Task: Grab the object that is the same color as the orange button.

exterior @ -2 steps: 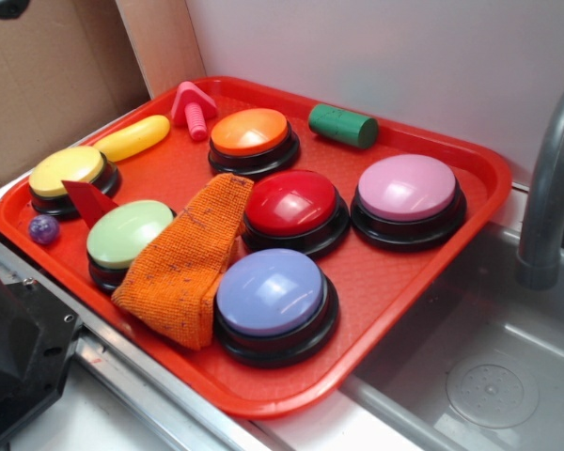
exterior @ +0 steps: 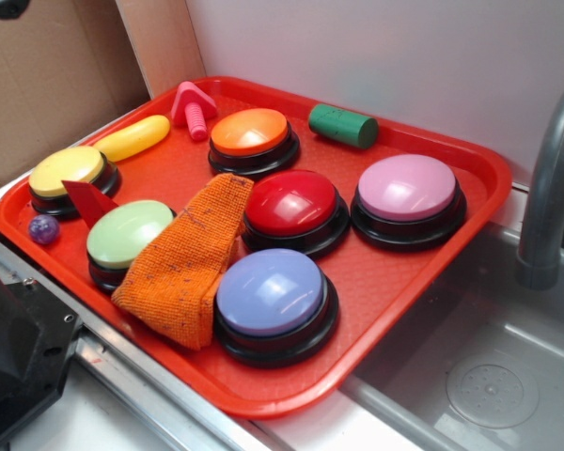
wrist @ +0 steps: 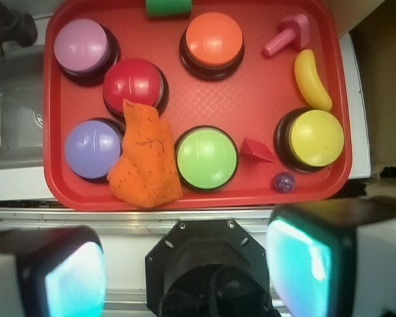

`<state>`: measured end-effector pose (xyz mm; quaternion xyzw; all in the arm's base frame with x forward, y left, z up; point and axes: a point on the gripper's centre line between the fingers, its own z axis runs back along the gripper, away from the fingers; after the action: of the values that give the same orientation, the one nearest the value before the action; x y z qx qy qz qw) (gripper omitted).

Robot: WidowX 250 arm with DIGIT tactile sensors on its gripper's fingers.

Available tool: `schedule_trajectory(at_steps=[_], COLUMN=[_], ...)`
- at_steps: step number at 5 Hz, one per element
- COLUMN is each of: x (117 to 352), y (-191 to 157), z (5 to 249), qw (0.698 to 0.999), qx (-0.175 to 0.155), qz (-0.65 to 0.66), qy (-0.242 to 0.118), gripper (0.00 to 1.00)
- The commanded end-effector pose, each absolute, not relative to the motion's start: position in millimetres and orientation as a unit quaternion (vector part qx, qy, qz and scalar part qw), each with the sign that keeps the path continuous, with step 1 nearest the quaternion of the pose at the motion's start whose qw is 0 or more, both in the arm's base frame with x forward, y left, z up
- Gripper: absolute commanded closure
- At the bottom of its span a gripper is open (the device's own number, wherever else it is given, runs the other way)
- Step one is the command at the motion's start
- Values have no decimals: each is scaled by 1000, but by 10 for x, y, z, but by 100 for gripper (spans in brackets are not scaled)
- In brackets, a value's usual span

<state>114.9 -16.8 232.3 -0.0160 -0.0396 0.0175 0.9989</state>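
The orange cloth [exterior: 183,268] lies folded on the red tray [exterior: 432,254], wedged between the green, red and purple buttons. In the wrist view the cloth [wrist: 145,158] sits near the tray's near edge, left of centre. The orange button [exterior: 251,133] stands at the back of the tray, and near the top in the wrist view [wrist: 213,39]. My gripper [wrist: 185,271] hangs well above the tray's near rim, open. Its two pads [wrist: 76,277] are spread wide with nothing between them. It touches nothing.
Also on the tray are a red button [exterior: 291,202], purple button [exterior: 271,291], green button [exterior: 129,233], pink button [exterior: 407,188], yellow button [exterior: 68,172], a banana [exterior: 133,137], a pink screw [exterior: 194,105], a green cylinder [exterior: 343,125], a red wedge [exterior: 86,199] and a purple ball [exterior: 43,228]. A sink [exterior: 489,376] and faucet [exterior: 550,188] lie to the right.
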Motion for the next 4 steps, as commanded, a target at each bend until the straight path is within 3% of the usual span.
schedule_trajectory(at_steps=[1,2,3,4], x=[1347,1423,1504,1546], y=[-274,-275,-253,-337], z=[1971,1599,1303,1080], qw=[993,980,968,951], qx=[14,1,6,-10], qz=[-111,-190,-245,-304], qy=[-46,-50,-49,-57], gripper=[0,0,0,0])
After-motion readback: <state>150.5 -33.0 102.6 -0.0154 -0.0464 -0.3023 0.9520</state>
